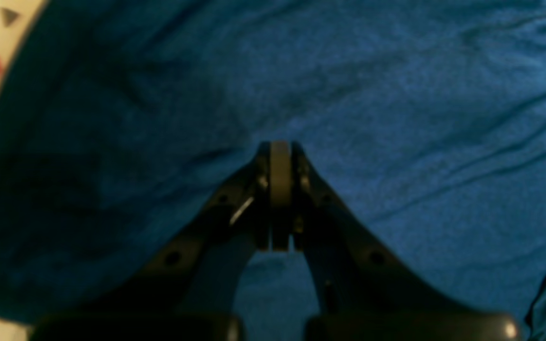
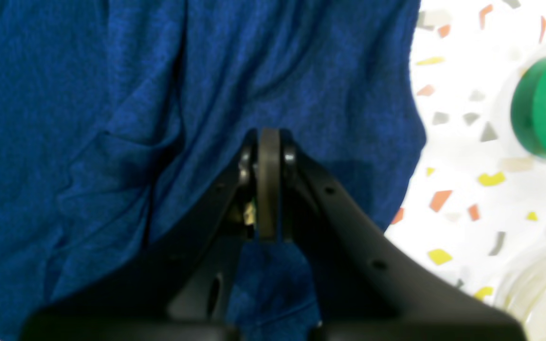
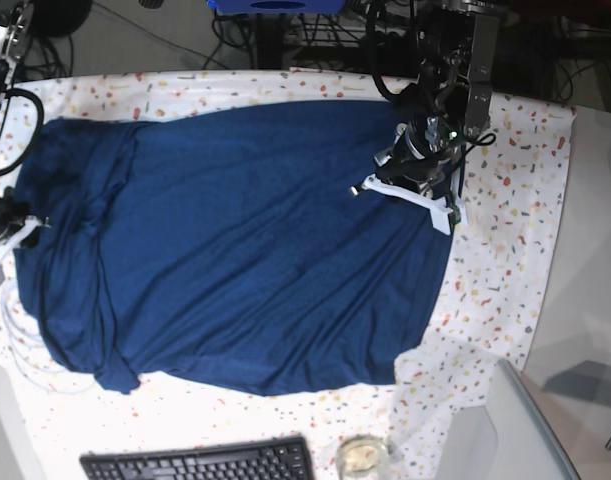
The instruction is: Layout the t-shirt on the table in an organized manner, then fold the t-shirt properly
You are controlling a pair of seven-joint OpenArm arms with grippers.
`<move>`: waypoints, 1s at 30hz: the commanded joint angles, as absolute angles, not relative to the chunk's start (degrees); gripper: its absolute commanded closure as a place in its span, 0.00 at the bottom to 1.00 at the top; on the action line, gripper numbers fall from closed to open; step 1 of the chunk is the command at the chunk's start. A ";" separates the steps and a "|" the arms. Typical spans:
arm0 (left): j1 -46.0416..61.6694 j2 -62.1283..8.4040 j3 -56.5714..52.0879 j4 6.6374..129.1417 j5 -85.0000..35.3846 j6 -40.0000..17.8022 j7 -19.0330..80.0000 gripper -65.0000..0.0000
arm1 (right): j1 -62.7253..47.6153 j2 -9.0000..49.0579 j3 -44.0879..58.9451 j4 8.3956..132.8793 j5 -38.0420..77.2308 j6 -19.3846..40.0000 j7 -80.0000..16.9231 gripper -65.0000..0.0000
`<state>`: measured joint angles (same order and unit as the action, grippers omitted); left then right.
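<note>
You were mid-layout: shirt (image 3: 235,240) spread but wrinkled, left gripper (image 1: 280,147) and right gripper (image 2: 269,135) both closed empty; next, smooth it.

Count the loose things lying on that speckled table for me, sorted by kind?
T-shirt: 1
Tape rolls: 2, one green, one clear
Keyboard: 1
Total: 4

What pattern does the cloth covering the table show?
White with red, orange, yellow and grey flecks on the table; clearest in the right wrist view.
</note>
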<state>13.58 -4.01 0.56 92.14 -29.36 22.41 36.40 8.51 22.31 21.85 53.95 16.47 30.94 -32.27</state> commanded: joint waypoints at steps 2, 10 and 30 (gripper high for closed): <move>12.00 -4.53 0.31 91.12 -29.14 22.20 35.30 1.00 | 9.54 23.52 21.93 54.64 17.19 30.81 -31.25 1.00; 12.62 -4.62 0.22 90.24 -29.14 22.20 35.30 1.00 | 7.16 23.34 21.93 54.64 17.19 27.56 -31.34 1.00; 12.62 -5.05 0.04 89.27 -29.05 22.20 35.30 1.00 | 5.41 23.87 22.55 48.40 17.19 23.87 -29.49 1.00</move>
<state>13.02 -4.93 0.30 88.12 -28.95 22.46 36.12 5.32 22.55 22.28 47.99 18.41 25.30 -28.47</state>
